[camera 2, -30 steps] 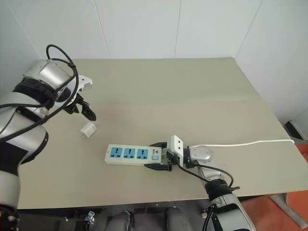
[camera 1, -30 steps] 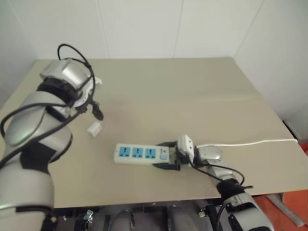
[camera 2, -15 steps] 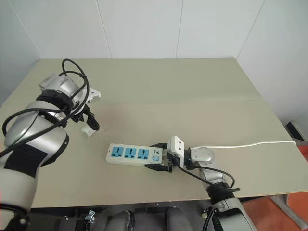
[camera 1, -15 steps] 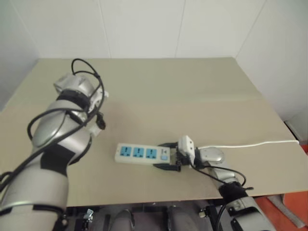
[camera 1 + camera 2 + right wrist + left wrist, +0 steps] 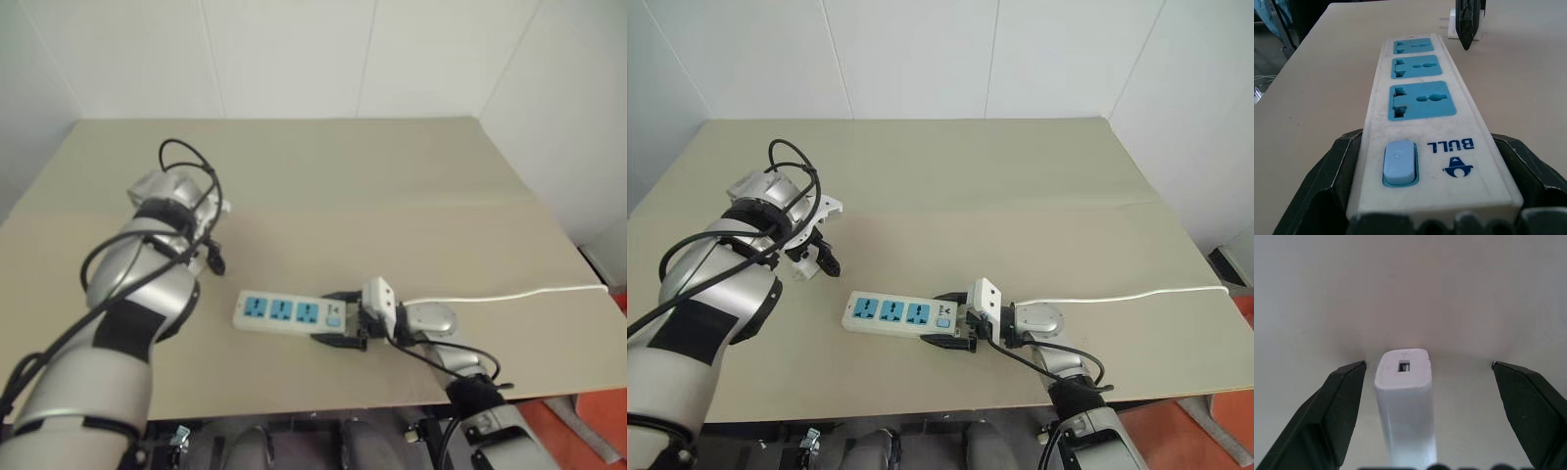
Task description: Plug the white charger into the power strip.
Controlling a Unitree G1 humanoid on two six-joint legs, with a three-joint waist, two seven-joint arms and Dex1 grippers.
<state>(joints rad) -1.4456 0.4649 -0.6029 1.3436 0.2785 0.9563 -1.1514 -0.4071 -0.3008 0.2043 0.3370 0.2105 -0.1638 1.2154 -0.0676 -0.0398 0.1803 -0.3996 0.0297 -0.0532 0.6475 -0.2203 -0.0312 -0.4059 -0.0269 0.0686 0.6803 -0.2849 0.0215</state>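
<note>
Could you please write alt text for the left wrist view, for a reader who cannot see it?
A small white charger lies on a beige table, between the two open black fingers of the left gripper. Its end with a small slot faces the camera, and it sits closer to one finger than the other.

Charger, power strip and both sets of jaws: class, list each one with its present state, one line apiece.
white charger: lying on the table, unplugged, between the open left jaws, not yet gripped.
power strip: flat on the table, all three blue sockets empty, switch end held.
left gripper: jaws open, straddling the charger.
right gripper: jaws closed on the strip's switch end.
</note>
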